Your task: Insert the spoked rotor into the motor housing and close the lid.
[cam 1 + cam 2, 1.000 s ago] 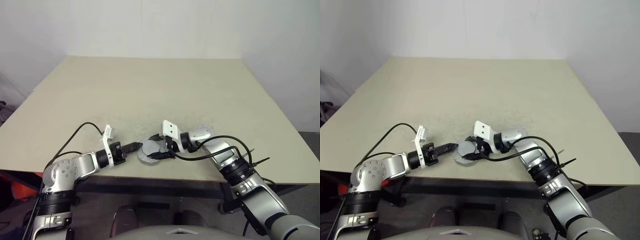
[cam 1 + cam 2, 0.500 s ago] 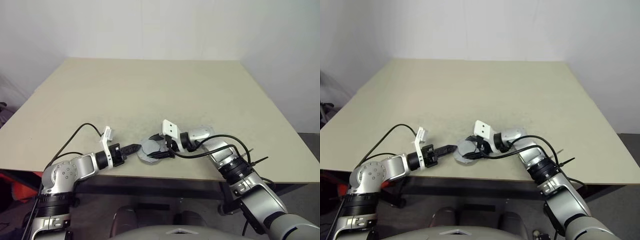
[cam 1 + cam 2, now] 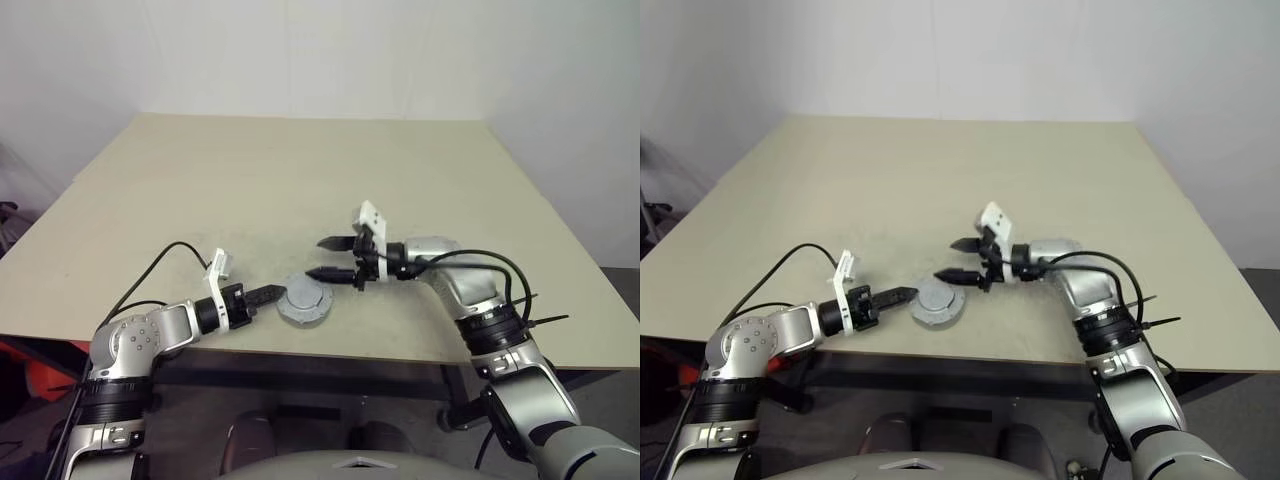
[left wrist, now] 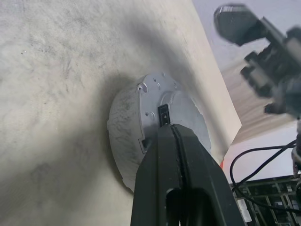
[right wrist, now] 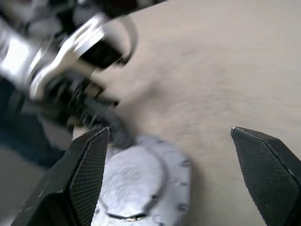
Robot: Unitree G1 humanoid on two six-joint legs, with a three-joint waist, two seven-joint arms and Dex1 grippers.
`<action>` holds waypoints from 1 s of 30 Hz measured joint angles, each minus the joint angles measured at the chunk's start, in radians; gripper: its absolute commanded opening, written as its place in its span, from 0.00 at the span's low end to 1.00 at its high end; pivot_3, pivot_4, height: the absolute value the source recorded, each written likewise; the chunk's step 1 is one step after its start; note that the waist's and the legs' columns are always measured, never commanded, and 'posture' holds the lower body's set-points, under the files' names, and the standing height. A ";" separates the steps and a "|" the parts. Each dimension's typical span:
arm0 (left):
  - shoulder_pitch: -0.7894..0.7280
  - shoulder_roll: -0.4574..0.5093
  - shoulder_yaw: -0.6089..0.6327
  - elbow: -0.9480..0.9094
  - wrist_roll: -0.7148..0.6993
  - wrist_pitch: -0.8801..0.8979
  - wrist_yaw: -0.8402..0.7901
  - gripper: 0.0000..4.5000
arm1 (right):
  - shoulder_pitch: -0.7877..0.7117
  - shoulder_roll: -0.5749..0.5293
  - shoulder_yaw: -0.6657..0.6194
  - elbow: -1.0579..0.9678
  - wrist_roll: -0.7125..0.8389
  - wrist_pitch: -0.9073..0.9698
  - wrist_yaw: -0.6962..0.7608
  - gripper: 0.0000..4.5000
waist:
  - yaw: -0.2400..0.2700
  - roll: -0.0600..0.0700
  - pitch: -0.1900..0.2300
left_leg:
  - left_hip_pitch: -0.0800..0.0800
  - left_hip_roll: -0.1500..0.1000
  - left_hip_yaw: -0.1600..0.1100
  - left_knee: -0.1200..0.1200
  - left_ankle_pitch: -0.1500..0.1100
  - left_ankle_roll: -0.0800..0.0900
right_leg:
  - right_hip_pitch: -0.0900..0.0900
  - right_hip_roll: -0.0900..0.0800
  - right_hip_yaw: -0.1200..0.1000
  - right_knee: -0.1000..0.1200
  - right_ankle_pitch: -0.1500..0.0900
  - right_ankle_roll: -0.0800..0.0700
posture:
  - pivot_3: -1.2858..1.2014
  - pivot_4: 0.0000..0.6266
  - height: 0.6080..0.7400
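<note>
A large beige table (image 3: 300,190) stands against a white wall, its top mostly bare. Near the table's front edge sits the motor housing (image 3: 303,300), a round, shallow grey metal part, lying flat on the tabletop with the lid (image 4: 181,113) on top of it. The lid's face shows small holes and a notch. The spoked rotor cannot be made out; whether it lies inside the housing cannot be told.

The left gripper (image 3: 270,294) reaches in from the left, low over the table, with its two black fingers pressed together into a single point. That tip lies against the left edge of the housing, touching its rim, as the left wrist view shows up close.

The right gripper (image 3: 338,257) hangs above the table just to the right of the housing and behind it, raised clear of it and pointing left. Its two black fingers (image 5: 87,174) are spread wide apart with nothing between them. From the right wrist view the housing lies below, between the spread fingers.
</note>
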 measured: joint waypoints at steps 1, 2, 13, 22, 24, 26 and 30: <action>-0.006 -0.002 0.000 0.010 0.003 -0.008 0.000 0.00 | 0.000 -0.007 -0.024 -0.011 0.029 0.063 -0.017 0.95 | 0.000 0.000 0.000 | 0.000 0.000 0.000 0.000 0.000 0.000 | 0.000 0.000 0.000 0.000 0.000 0.000 | 0.52 0.00 1.00; -0.015 -0.004 0.000 0.020 0.005 -0.013 0.000 0.00 | 0.001 -0.016 -0.040 -0.020 0.047 0.112 -0.027 0.95 | 0.000 0.000 0.000 | 0.000 0.000 0.000 0.000 0.000 0.000 | 0.000 0.000 0.000 0.000 0.000 0.000 | 0.52 0.00 1.00; -0.057 0.003 0.004 0.109 0.054 -0.053 -0.007 0.00 | 0.147 -0.092 -0.196 -0.187 0.277 0.621 -0.134 0.95 | 0.000 0.000 0.000 | -0.012 0.000 0.000 -0.007 0.003 -0.005 | -0.016 0.003 0.000 0.000 0.003 -0.007 | 0.52 0.00 1.00; -0.129 -0.045 0.190 0.179 -0.030 -0.082 0.028 0.00 | 0.160 -0.096 -0.196 -0.251 0.338 0.637 -0.163 0.95 | 0.003 0.000 0.000 | -0.009 0.001 0.000 -0.005 0.003 -0.005 | -0.013 0.002 0.000 0.000 -0.002 0.000 | 0.52 0.00 1.00; -0.141 -0.043 0.206 0.178 -0.062 -0.050 0.027 0.00 | 0.160 -0.108 -0.194 -0.251 0.343 0.635 -0.163 0.95 | 0.004 0.000 0.000 | -0.009 0.000 0.001 -0.005 0.004 -0.006 | -0.012 0.002 0.000 0.000 -0.002 0.000 | 0.52 0.00 1.00; -0.140 -0.038 0.203 0.178 -0.081 -0.006 0.026 0.00 | 0.160 -0.117 -0.187 -0.251 0.343 0.631 -0.162 0.95 | 0.005 0.000 0.000 | -0.009 0.000 0.000 -0.005 0.003 -0.006 | -0.013 0.001 0.000 0.000 -0.002 0.000 | 0.52 0.00 1.00; -0.107 -0.002 0.149 0.147 -0.099 0.100 0.000 0.00 | 0.163 -0.125 -0.166 -0.249 0.343 0.616 -0.163 0.95 | 0.003 0.000 0.000 | -0.010 0.001 0.000 -0.006 0.003 -0.006 | -0.014 0.002 0.000 0.001 -0.001 0.000 | 0.52 0.00 1.00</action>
